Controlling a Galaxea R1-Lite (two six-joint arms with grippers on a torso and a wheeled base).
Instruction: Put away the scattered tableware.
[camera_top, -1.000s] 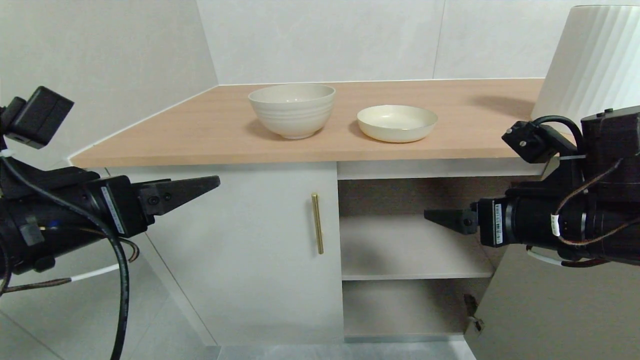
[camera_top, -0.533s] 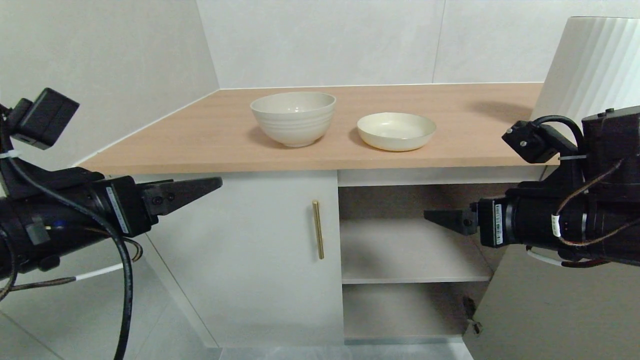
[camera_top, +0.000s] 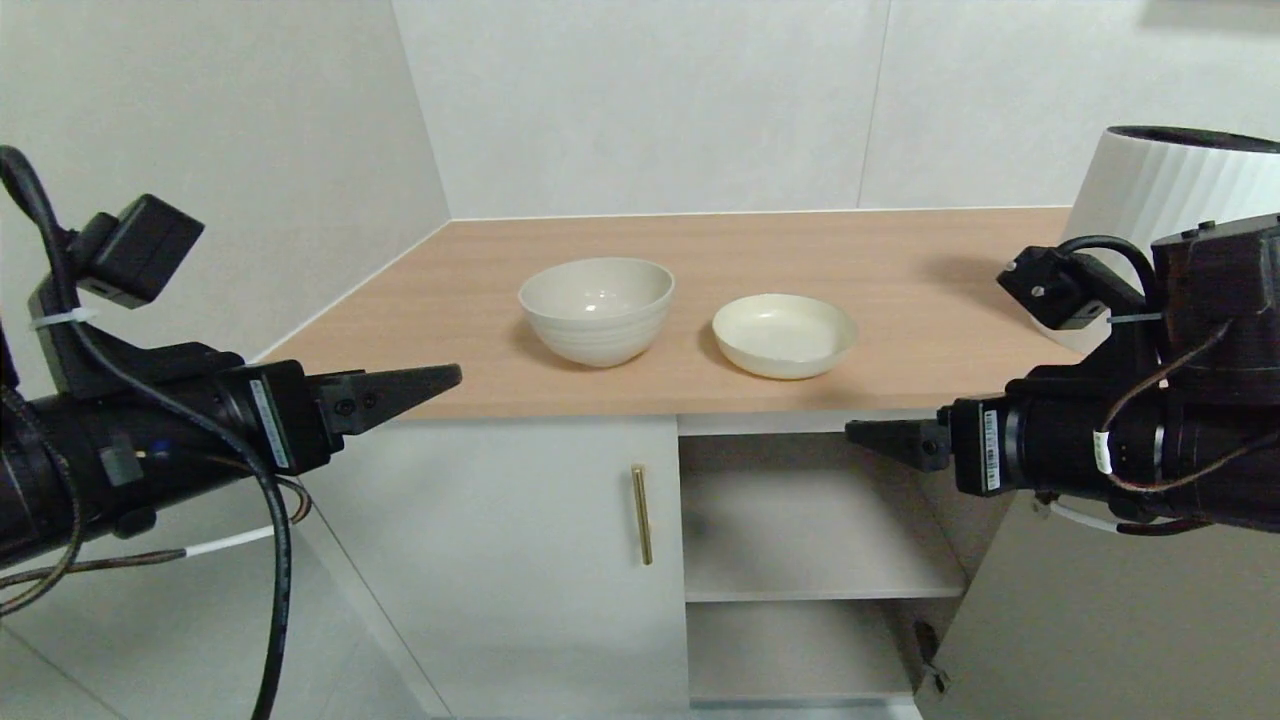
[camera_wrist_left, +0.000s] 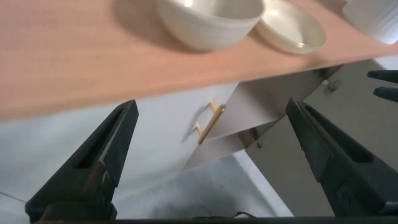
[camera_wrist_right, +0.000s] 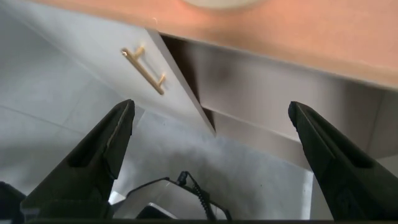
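White cabinet door (camera_top: 560, 560), open shelf (camera_top: 800, 540) and, above and behind them, wooden counter (camera_top: 900, 260) are all sitting lower in the frame than a second ago. The whole picture is shifting, so the camera is rising; the tableware itself is not moving.
Judgement: the arms are coming level with the counter's front edge, readying a first pick. Nothing is put away yet.
1. Left gripper (camera_top: 445, 378), left of frame: gaping wide, holding and touching nothing.
2. Right gripper (camera_top: 860, 432), right of frame: likewise spread wide, carrying nothing, hanging before the open shelf.
3. Deep bowl (camera_top: 597, 310), centre of frame: standing upright on the counter.
4. Shallow dish (camera_top: 784, 335), just right of the bowl: lying apart from it.
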